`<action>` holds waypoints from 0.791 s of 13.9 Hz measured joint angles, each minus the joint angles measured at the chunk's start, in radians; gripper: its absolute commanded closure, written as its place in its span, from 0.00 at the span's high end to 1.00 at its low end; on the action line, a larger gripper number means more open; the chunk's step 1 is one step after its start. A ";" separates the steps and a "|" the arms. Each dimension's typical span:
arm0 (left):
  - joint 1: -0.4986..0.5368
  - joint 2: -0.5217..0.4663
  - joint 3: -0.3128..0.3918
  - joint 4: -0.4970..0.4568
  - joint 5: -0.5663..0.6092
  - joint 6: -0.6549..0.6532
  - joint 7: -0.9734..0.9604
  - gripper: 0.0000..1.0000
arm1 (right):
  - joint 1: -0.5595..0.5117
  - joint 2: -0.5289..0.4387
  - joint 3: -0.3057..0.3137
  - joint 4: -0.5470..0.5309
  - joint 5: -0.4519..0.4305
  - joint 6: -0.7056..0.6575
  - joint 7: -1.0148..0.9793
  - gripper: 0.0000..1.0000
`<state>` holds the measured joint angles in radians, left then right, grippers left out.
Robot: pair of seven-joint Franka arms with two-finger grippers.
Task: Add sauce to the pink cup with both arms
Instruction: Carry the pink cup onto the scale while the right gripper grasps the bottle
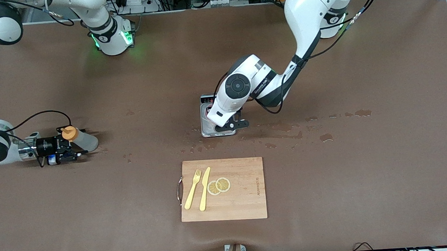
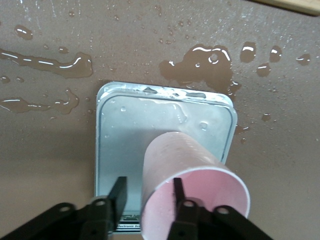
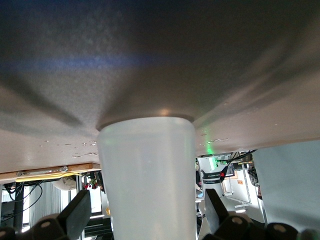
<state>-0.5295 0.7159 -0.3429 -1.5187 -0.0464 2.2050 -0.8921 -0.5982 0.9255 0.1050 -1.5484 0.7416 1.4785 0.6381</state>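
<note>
Left gripper [image 2: 147,192] down over the scale [image 2: 120,135] mid-table, fingers [image 2: 118,192] parted, one outside and one inside the pink cup [image 2: 175,170]'s rim, not pinching the wall. Cup standing on the scale's wet steel plate. Puddles [image 2: 200,65] on the brown table [image 1: 368,170] round the scale. Right gripper [image 1: 66,150] low at the right arm's end of the table, fingers wide either side of the squeeze bottle [image 1: 83,141], orange cap [image 1: 69,133]; bottle standing on the table, no squeeze visible. Cutting board [image 1: 244,202] nearer the camera w/ yellow fork [image 1: 193,189], knife [image 1: 204,189], lemon slices [image 1: 219,185].
</note>
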 measured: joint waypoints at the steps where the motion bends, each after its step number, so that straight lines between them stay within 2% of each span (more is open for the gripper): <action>1: 0.000 -0.001 0.000 0.006 0.000 0.002 0.000 1.00 | 0.001 0.000 0.000 0.000 0.000 -0.001 0.000 0.82; 2: 0.001 -0.005 0.001 0.012 0.000 0.003 0.000 1.00 | 0.001 0.000 0.000 0.000 0.000 -0.001 0.000 0.79; 4: 0.004 -0.019 0.003 0.025 0.001 0.003 0.000 1.00 | 0.001 0.000 0.000 0.000 0.000 -0.002 0.000 0.65; 6: 0.007 -0.039 0.006 0.027 0.001 0.002 0.000 1.00 | 0.001 0.000 -0.001 0.000 0.000 -0.008 0.000 0.61; 11: 0.031 -0.089 0.011 0.029 0.008 -0.039 0.000 1.00 | 0.002 -0.001 0.000 0.010 0.000 -0.011 0.010 0.58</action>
<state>-0.4980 0.6266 -0.3316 -1.4900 -0.0387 2.1658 -0.8922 -0.5963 0.9250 0.1047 -1.5385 0.7421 1.4676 0.6477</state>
